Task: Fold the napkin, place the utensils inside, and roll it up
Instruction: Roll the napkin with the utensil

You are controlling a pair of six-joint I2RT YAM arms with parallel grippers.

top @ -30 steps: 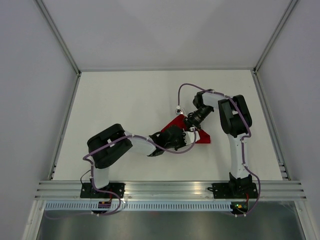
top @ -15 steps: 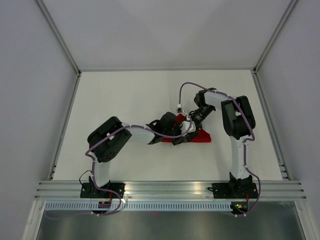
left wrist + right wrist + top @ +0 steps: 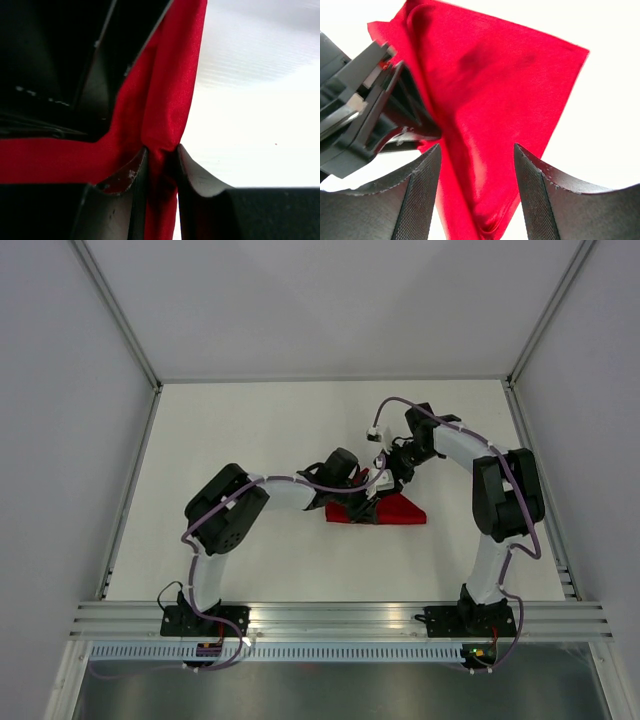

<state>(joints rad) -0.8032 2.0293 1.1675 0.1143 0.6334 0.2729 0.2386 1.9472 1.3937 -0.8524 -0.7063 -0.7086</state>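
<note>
From above, the deep-red napkin (image 3: 402, 512) is lying folded into a rough triangle near the middle of the white table (image 3: 250, 430). The left gripper (image 3: 366, 502) is reaching onto the napkin's left part, and the right gripper (image 3: 390, 480) is hanging just behind the napkin. At the left wrist, the left fingers (image 3: 125, 175) are pinching a raised ridge of the red cloth. At the right wrist, the right jaws are standing wide above the napkin, holding nothing.
</note>
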